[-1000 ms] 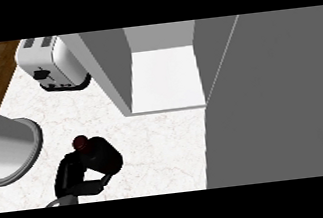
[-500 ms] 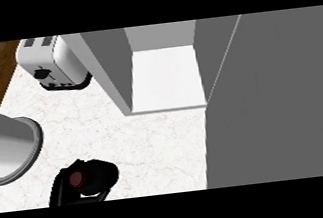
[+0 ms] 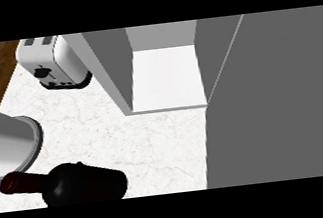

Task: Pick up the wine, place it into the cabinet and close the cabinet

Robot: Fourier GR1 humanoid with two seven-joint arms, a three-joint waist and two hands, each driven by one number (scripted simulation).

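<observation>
Head view, dark rounded wine bottle [image 3: 82, 183], marbled white counter [image 3: 122, 130], robot hand state unclear.

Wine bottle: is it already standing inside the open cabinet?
No, the wine bottle shows at the view's lower left over the counter, outside the open cabinet.

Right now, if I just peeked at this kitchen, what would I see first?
The tall open grey cabinet with its white shelf fills the middle, and its wide grey door is swung out on the right. At the lower left, a dark wine bottle with a dark red neck is tilted, neck pointing left, over the white marble counter. A shiny silver toaster stands at the far left.
</observation>
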